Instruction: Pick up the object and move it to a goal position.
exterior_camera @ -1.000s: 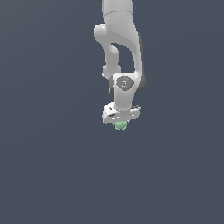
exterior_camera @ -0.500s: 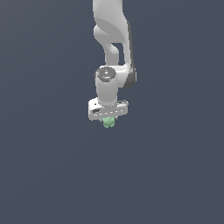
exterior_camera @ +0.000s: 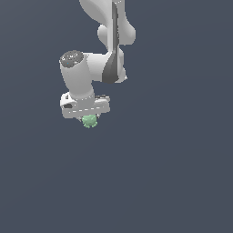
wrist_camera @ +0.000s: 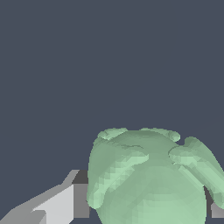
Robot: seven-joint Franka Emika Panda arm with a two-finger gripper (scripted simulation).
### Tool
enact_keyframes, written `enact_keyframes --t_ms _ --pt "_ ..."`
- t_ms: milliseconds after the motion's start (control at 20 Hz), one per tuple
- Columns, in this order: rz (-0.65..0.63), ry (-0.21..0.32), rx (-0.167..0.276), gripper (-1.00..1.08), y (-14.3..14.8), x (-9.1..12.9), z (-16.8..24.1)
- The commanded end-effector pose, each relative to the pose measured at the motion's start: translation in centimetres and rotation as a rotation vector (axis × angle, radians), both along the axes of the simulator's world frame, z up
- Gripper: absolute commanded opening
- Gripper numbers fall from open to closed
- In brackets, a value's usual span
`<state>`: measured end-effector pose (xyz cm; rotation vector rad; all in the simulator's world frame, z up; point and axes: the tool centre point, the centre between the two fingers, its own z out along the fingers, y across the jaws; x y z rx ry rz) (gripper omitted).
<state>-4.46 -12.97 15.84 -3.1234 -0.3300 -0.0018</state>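
Against plain slate-grey, the gripper (exterior_camera: 89, 117) has its fingers (wrist_camera: 65, 201) clenched on the blob (exterior_camera: 89, 121) tucked just beneath it; small, lumpy and probably light, it seems best squeezed across its rounded middle.

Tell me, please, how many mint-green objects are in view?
1. The object sits directly under the gripper in the exterior view; the wrist view shows it between the fingers. No others show.
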Motion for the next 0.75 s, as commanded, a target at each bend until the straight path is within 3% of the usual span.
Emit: enact_keyframes --t_ms 0,350,700 --pt "0.002 0.001 0.001 -1.00 -2.5 0.3 1.6" --pt "0.002 0.001 0.000 -1.00 -6.9 1.0 4.3" --pt "0.001 0.001 -0.001 -1.00 -8.2 1.3 5.1"
